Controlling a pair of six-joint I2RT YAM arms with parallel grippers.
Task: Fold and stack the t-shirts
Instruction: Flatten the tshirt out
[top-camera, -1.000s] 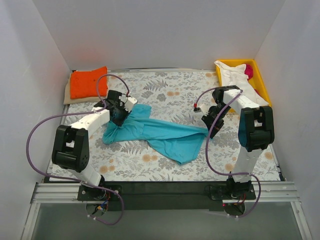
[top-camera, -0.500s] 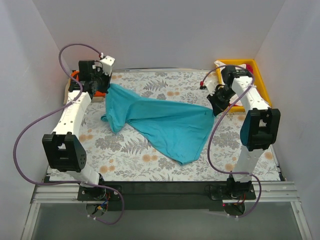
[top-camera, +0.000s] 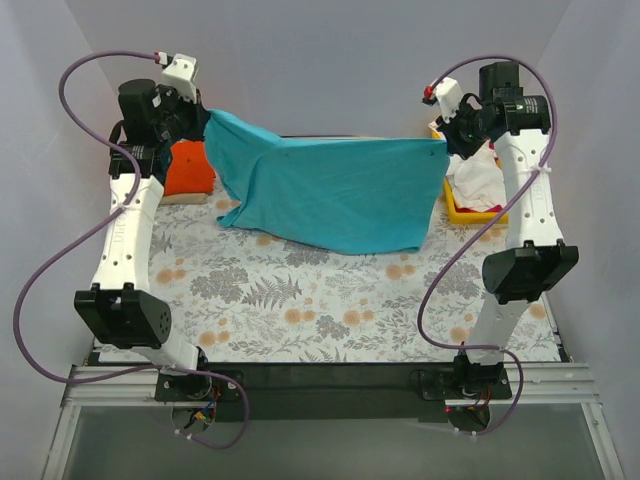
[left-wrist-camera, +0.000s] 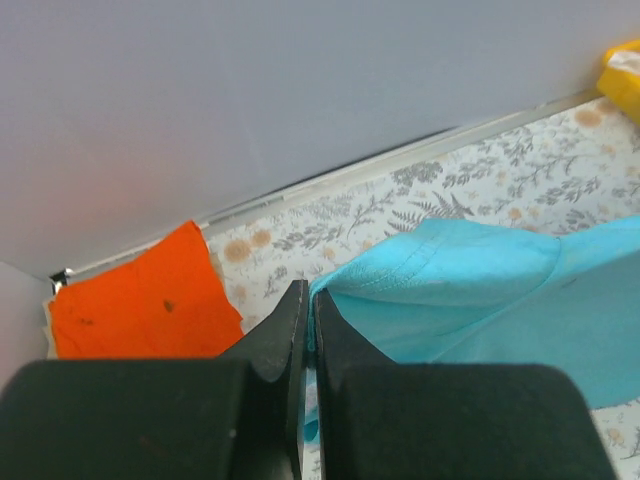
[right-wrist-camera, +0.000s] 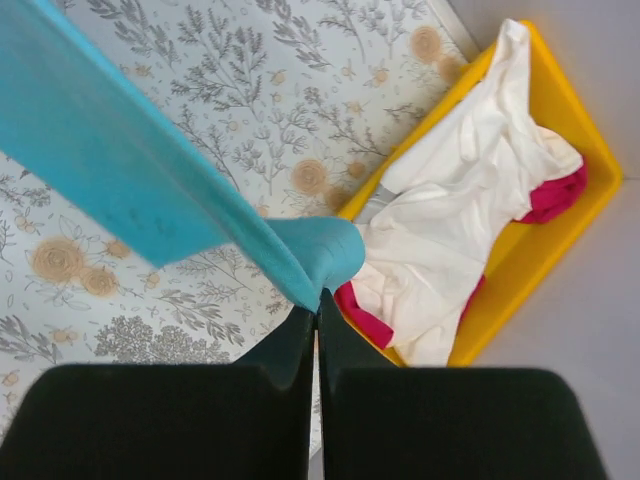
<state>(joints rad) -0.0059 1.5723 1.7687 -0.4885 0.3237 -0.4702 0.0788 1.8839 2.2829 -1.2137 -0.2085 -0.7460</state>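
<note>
The teal-blue t-shirt (top-camera: 335, 195) hangs spread out like a curtain between the two tools, lifted off the counter (top-camera: 300, 310) by its upper corners. I cannot tell whether its lower hem touches the floral surface.

The left tool (top-camera: 198, 118) is pressed together on one upper corner. Seen from its own wrist, the dark fingers (left-wrist-camera: 278, 342) meet at the tips with a fold of teal cloth caught between them. The right tool (top-camera: 452, 143) pinches the opposite corner the same way, its tips closed on a small bunched tuck of fabric, and the shirt runs away from it in a taut band.

Below the left tool, toward its outer side, an orange t-shirt (top-camera: 188, 168) lies flat on the counter against the far wall.

Below the right tool sits a yellow tray (right-wrist-camera: 592, 172). A crumpled white t-shirt (right-wrist-camera: 460, 220) lies in it, spilling over the near rim. A magenta t-shirt (right-wrist-camera: 556, 196) shows from underneath at both ends.
</note>
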